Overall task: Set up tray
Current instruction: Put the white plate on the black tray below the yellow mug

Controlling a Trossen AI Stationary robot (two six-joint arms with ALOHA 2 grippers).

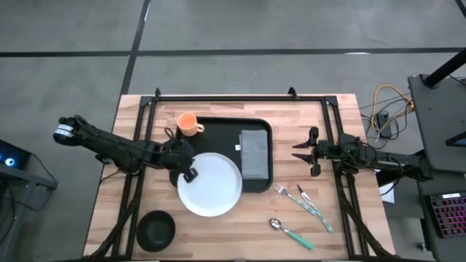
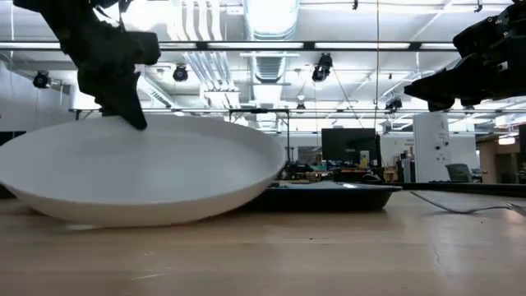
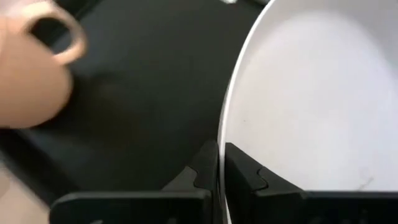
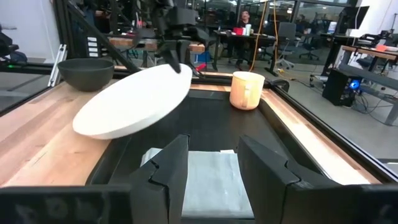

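The black tray (image 1: 218, 129) lies mid-table with a folded grey napkin (image 1: 253, 153) on its right half and an orange cup (image 1: 189, 124) at its far left corner. A white plate (image 1: 211, 183) overlaps the tray's near edge, tilted. My left gripper (image 1: 191, 173) is shut on the plate's left rim. My right gripper (image 1: 304, 152) hovers open, level, just right of the tray, its fingers (image 4: 168, 165) a little apart above the bare wood, touching nothing. My left gripper pinches the plate's rim (image 3: 221, 140) on its left side, one finger (image 3: 245, 173) on the plate's upper face and the other (image 3: 202, 171) beneath it. The fingers come slanting down from the table's left. The held side is raised; the plate's underside (image 2: 107, 218) rests on the table.
A small black bowl (image 1: 156, 229) stands at the near left. A fork (image 1: 285, 191), a knife (image 1: 314, 207) and a spoon (image 1: 291, 231) lie on the wood near right of the tray. Black frame rails (image 1: 218, 97) run along the far edge and both sides.
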